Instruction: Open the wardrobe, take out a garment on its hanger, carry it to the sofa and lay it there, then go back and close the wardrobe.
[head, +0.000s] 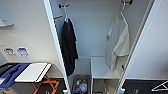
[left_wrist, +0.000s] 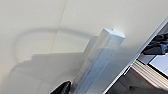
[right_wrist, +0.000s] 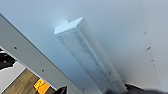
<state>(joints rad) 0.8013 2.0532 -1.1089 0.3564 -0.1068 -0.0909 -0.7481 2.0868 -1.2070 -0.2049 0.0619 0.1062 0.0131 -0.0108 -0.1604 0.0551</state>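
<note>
Now the wardrobe (head: 90, 35) stands open, both doors swung wide. Each wrist camera sits close against a door face, a white handle (left_wrist: 97, 62) beside it; the right claw is open, gripping nothing; whether the left claw grips, I cannot tell. Garment (head: 117, 45) hangs on its hanger (head: 122, 13) at two o'clock

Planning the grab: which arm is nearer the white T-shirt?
Probably right. The right arm is at one door handle, the left arm at the other handle; the white T-shirt hangs beside the right door, away from the left door.
</note>
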